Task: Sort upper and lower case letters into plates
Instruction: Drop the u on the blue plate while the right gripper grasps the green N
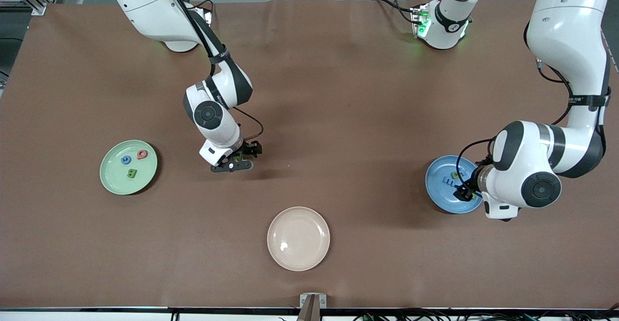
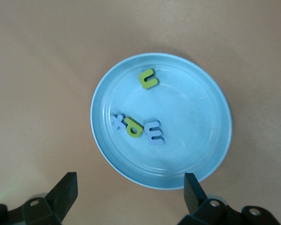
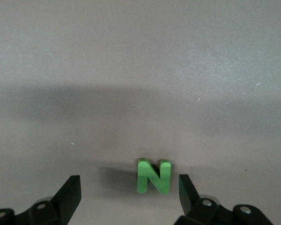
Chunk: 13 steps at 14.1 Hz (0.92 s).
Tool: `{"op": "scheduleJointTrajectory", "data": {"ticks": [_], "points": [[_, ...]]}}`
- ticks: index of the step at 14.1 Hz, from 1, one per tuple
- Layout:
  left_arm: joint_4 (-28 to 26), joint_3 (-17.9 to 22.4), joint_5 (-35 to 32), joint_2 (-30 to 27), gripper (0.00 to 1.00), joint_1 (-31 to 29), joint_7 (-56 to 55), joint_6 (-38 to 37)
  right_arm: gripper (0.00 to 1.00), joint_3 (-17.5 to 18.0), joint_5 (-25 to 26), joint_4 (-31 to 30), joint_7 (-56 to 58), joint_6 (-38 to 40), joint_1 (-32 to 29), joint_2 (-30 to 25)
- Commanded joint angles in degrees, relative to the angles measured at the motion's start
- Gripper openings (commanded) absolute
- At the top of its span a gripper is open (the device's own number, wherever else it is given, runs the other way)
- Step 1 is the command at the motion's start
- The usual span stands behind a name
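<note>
Now the right gripper [image 3: 126, 190] hangs spread wide around the green N [image 3: 154, 177] on the table, while the left gripper [image 2: 131, 187] hovers spread over the blue plate [image 2: 203, 140].

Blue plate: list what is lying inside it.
The blue plate holds four small letters: a green u-shaped one, a green p-like one, a lilac x and a lilac m. The open left gripper hovers above, covering nothing inside.

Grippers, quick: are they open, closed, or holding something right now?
Left gripper: open, empty, over the blue plate.
Right gripper: open, holding nothing, fingers either side of the green N.
</note>
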<state>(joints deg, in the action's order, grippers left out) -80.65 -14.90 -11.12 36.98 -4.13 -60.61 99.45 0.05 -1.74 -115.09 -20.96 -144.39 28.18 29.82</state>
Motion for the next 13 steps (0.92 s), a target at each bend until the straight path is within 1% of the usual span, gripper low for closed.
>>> {"op": "scheduleJointTrajectory", "data": {"ticks": [1,4,5,7,9,11,13], "points": [[1.0,-0.1,-0.1,-3.3,1.00,0.5,1.1,-0.1,0.92,-0.1,-0.5,-0.8,-0.4,-1.1,-0.2,0.0],[1.5,-1.4,-0.4,-6.9,1.00,0.7,2.6,-0.2,0.85,-0.1,-0.6,-0.8,-0.4,-1.5,-0.3,0.9],[1.5,-1.5,-0.3,-8.2,1.00,0.8,4.9,-0.2,0.80,-0.1,-0.5,-0.8,-0.4,-1.5,-0.3,0.9],[2.9,-1.4,-0.2,-9.9,1.00,0.0,15.2,-1.6,0.70,-0.2,-0.5,-0.8,-0.3,-1.5,-0.3,1.0],[3.3,-0.7,0.5,-12.7,1.00,-0.5,25.0,-3.2,0.64,-0.3,-0.5,-0.8,-0.3,-1.5,-0.3,1.0],[3.0,-1.1,0.5,-16.0,1.00,-1.8,28.5,-4.3,0.59,-0.3,-0.2,-0.8,-0.3,-1.6,-0.4,1.1],[3.1,-1.1,0.5,-18.9,1.00,-1.9,31.4,-8.1,0.51,-0.4,0.1,-0.7,-0.3,-1.7,-0.3,1.5]]}}
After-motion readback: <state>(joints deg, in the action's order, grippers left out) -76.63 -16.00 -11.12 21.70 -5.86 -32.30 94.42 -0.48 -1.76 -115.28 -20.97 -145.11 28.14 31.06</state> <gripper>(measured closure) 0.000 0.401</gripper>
